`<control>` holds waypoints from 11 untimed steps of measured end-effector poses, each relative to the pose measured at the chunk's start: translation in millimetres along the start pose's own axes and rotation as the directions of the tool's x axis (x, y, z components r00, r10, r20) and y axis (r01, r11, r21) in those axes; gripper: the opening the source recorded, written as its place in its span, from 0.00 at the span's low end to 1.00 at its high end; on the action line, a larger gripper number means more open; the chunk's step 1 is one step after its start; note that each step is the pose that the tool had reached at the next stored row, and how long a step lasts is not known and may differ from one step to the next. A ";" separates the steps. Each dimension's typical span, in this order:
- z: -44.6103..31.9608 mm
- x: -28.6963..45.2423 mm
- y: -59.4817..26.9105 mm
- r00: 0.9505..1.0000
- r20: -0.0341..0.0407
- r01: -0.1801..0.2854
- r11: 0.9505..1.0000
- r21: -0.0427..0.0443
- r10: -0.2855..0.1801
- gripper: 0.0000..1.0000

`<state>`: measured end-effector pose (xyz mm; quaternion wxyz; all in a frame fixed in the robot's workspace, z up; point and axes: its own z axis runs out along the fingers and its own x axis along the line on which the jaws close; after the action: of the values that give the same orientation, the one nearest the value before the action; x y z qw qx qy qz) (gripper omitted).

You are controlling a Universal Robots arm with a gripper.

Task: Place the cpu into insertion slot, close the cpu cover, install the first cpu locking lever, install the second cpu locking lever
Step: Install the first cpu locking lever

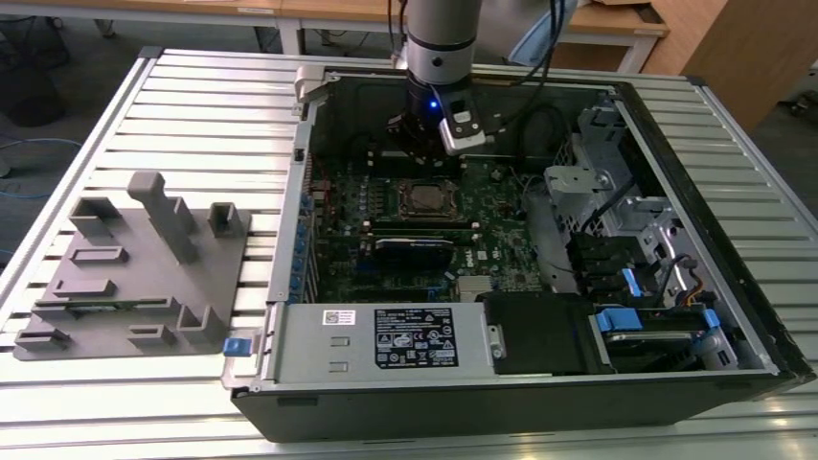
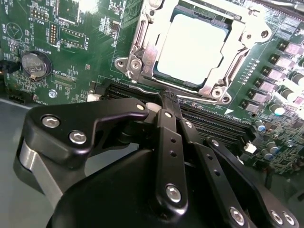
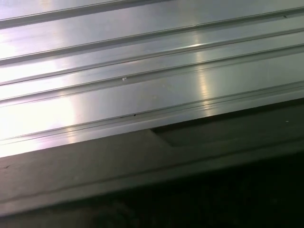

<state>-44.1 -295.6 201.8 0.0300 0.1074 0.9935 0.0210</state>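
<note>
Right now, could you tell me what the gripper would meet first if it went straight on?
Probably the long black slots beside the metal cover; the gripper looks close to them, but depth is unclear.

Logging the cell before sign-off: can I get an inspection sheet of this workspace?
Surface: slatted metal table carrying an open computer case.
Job's things: cpu seated on the motherboard; cpu cover closed around it.
Clutter: grey fixture tray on the table at the exterior view's left.
Grippers: gripper low over the motherboard beside the cpu cover, jaws together, nothing between them.
Cables: black cable hanging by the arm.
Surroundings: wooden desks beyond the table.
</note>
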 end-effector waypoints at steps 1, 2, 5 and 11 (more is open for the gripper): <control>0.0 0.0 0.0 1.000 0.000 -0.001 1.000 0.000 0.001 0.11; 0.0 0.0 0.0 1.000 0.000 -0.001 1.000 0.000 0.001 0.11; 0.1 -0.3 0.1 1.000 0.000 -0.003 1.000 0.000 0.003 0.11; 0.5 -3.5 0.7 1.000 0.000 -0.004 1.000 0.000 0.004 0.11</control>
<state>-40.6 -295.6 201.6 0.0301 0.1095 0.9933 0.0210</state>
